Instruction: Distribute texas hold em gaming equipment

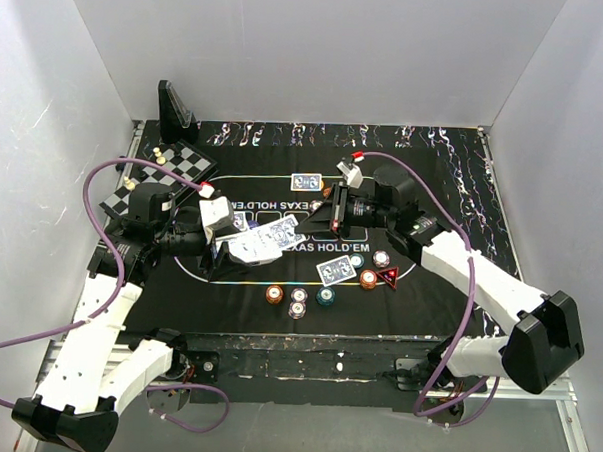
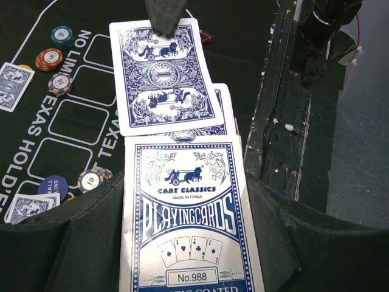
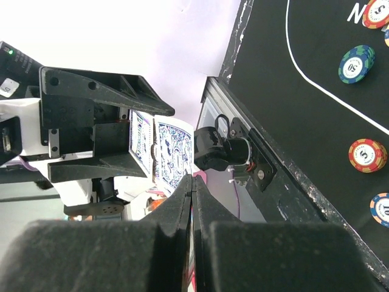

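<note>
Pinching one card (image 2: 161, 76) by the middle of its far short edge, my right gripper (image 3: 192, 182) has its pads pressed flat together with only that thin sheet between them. My left gripper (image 2: 182, 177) clamps the box (image 2: 188, 243) by its two long sides, up in the air near the front of the mat (image 2: 79, 121). I judge the card light, springy and slick-faced. It will bend rather than break and will slide readily off its neighbours, but it could swing or slip if taken by a corner, so a short edge is the place to hold it. The box is thin cardboard, open at its far end, and too hard a squeeze would bow it and jam what is inside. It holds the rest of the deck, and a second card (image 2: 226, 112) pokes out beneath the one I grip. How many are left I cannot tell. Chips (image 2: 61, 38) and a dealt card (image 1: 337, 272) lie flat on the mat.
</note>
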Robot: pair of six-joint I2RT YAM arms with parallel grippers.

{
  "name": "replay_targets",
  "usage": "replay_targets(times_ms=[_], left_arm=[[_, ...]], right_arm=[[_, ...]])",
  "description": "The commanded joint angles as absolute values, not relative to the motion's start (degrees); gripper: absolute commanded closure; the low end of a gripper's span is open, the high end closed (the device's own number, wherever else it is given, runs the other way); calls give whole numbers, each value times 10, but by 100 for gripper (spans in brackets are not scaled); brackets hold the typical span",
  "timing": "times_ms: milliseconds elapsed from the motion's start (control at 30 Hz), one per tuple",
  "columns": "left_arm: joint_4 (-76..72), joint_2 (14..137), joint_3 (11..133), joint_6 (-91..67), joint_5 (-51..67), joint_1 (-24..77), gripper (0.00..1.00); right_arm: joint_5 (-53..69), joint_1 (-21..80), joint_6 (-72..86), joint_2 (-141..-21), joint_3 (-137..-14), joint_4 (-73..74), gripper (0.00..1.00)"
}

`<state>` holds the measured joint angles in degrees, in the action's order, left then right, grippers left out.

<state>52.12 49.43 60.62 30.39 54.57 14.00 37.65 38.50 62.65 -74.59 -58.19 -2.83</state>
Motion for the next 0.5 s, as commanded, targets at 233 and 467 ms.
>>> replay_targets(times_ms=[233, 467], left_arm=[[468, 473, 592, 275, 568, 138, 89], [458, 468, 584, 268, 569, 138, 90]], right_arm=[[403, 349, 643, -701, -584, -37, 99], [426, 324, 680, -700, -576, -80, 99]])
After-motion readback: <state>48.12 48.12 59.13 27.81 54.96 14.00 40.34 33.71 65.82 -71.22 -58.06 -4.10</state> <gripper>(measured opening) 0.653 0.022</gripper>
